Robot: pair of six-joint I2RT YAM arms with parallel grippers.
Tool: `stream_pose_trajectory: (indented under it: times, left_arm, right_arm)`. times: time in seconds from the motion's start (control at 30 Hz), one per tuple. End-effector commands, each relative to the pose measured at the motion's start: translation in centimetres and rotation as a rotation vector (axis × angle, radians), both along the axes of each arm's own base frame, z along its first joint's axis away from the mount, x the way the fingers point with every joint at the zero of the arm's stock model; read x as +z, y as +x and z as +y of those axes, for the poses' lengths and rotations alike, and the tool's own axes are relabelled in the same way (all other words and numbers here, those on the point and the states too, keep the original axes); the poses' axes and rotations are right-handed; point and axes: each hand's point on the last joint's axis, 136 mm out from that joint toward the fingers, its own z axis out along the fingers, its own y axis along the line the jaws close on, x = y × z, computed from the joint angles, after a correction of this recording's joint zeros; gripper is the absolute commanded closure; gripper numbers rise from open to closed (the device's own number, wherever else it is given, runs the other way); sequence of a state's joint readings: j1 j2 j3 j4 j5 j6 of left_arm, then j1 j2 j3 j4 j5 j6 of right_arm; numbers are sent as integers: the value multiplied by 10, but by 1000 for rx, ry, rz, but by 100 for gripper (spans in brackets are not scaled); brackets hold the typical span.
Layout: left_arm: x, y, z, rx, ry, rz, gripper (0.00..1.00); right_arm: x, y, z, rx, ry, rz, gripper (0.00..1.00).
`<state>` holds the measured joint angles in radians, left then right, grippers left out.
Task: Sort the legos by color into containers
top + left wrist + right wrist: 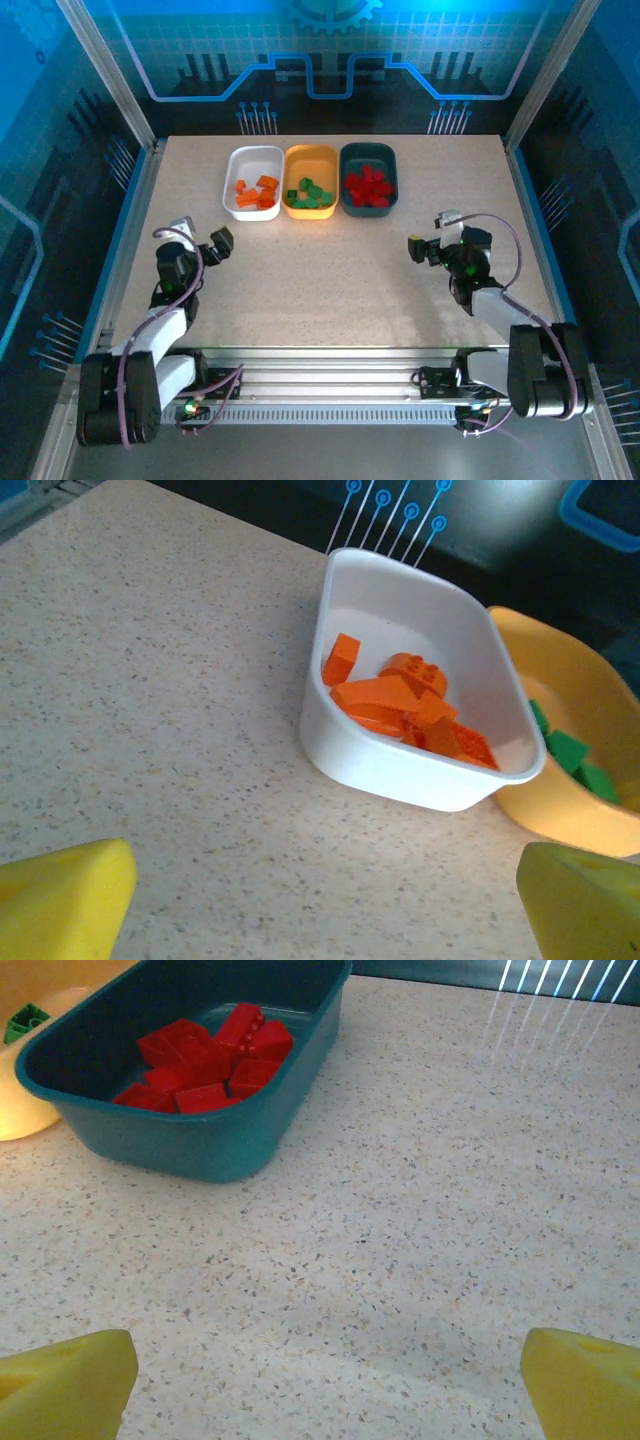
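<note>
Three trays stand in a row at the back of the table. The white tray (232,175) holds the orange legos (257,193), the orange-yellow tray (311,156) the green legos (311,194), and the dark teal tray (368,150) the red legos (369,186). My left gripper (203,238) hovers open over bare tabletop in front of the white tray (400,775), and the orange legos (400,695) lie beyond its yellow fingertips (65,895). My right gripper (432,235) is open too, nothing between its fingertips (585,1385), short of the teal tray (190,1145) with the red legos (205,1060).
The speckled table (330,270) is bounded by metal frame posts and blue walls at left, right and back. A green lego (25,1020) in the orange-yellow tray (25,1110) shows at the right wrist view's left edge. A rail (330,385) runs along the near edge between the arm bases.
</note>
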<state>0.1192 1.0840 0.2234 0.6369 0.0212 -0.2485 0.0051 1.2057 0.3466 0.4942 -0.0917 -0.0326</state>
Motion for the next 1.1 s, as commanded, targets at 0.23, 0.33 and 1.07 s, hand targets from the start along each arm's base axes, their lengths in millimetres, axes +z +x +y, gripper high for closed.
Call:
stream_pose_trajectory:
  times: [0.23,0.33,1.07]
  left_arm:
    - [-16,28,-14,-125,164,-170,1]
    - [-20,42,-21,-161,175,-94,1]
    - [-27,59,-28,-198,187,-19,1]
  right_arm:
    - [6,22,-22,-130,53,-179,0]
    - [-7,34,-16,-106,42,-125,0]
    - [-15,48,-2,-85,-40,-43,0]
